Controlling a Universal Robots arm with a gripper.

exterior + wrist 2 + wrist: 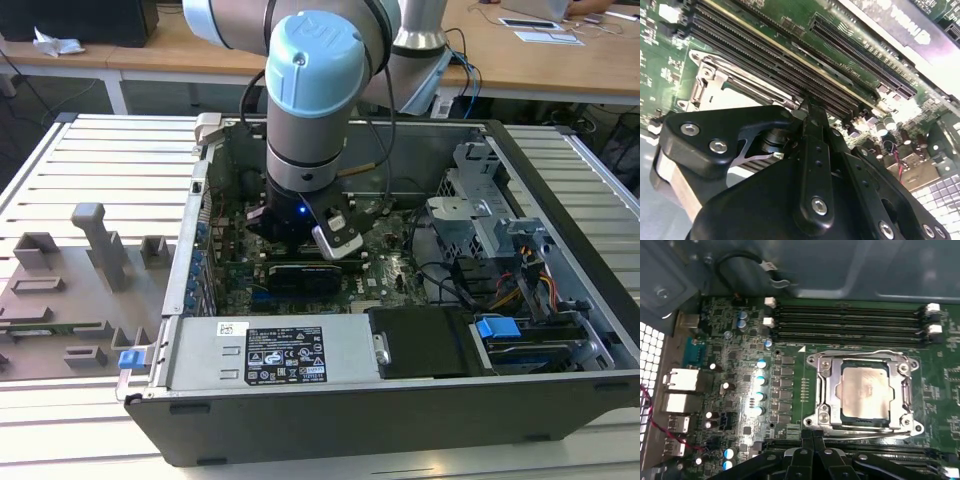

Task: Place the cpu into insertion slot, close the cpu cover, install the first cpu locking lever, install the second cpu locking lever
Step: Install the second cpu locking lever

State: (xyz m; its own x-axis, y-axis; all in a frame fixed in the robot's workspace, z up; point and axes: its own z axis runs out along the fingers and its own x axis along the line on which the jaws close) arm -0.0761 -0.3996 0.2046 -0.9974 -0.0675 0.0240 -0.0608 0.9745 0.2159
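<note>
Cpu [864, 391] lies flat in the insertion slot [826, 412], silvery-grey top face up, edges square to the socket rim; being square, it has no clear long axis. Top reads as dull metal with faint print, corners slightly notched. Cpu cover [900, 390] is closed down over it, the chip showing through the square window. Two thin wire levers run along the cover's edges, one [865, 353] on the far side from the gripper, one [865, 426] on the near side; whether they are latched, cannot tell.

Gripper [812, 437] sits just beside the socket's near edge, fingers pressed together, nothing between them as far as the first wrist view shows. In the second wrist view the black fingers [812, 130] stand over the long memory slots [790, 65].

Open computer case [560, 180] holds the green board [385, 275], with the arm [310, 110] reaching down into it.
</note>
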